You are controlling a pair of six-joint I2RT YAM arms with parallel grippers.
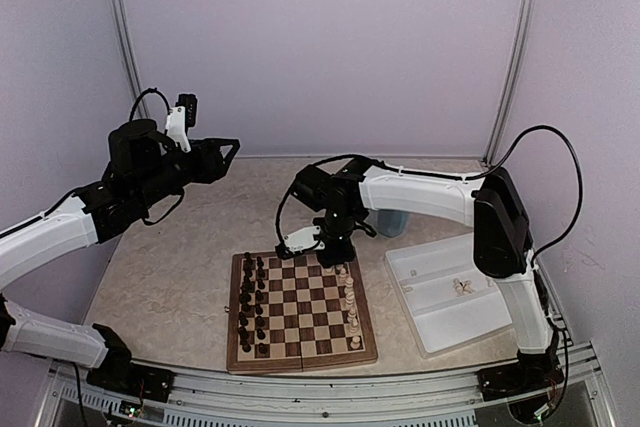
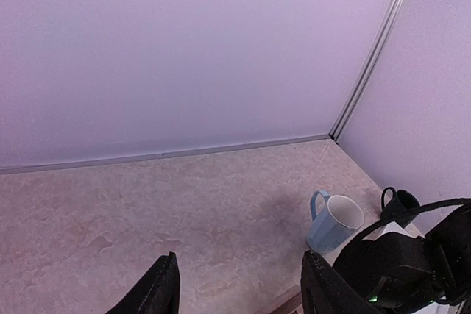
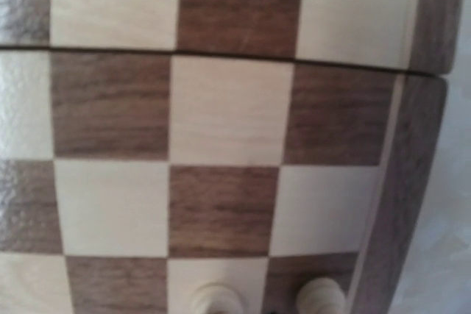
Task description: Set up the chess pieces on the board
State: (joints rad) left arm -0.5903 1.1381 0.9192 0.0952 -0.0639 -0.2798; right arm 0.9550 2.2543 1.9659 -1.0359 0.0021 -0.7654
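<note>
Your right gripper point(image 1: 337, 252) hangs low over the far right corner of the board point(image 1: 300, 312), its arm reaching in from the right. Its fingers show in none of the views, but they stand a little apart; you cannot tell whether they hold anything. Its wrist camera looks straight down on the checks point(image 3: 228, 108), with the tops of two cream pieces point(image 3: 213, 299) at the bottom of the view, near the border.

Your left gripper point(image 1: 228, 152) is raised well clear at the left, fingers point(image 2: 158, 288) spread wide with nothing between them, pointing across the table point(image 2: 147, 204) towards a blue mug point(image 2: 335, 222).

On the board, cream pieces point(image 1: 350, 307) stand in a line along the right edge, and dark pieces point(image 1: 250, 302) fill two files along the left. A few more cream pieces point(image 1: 462, 285) lie in the white tray point(image 1: 430, 322) just right of the board.
</note>
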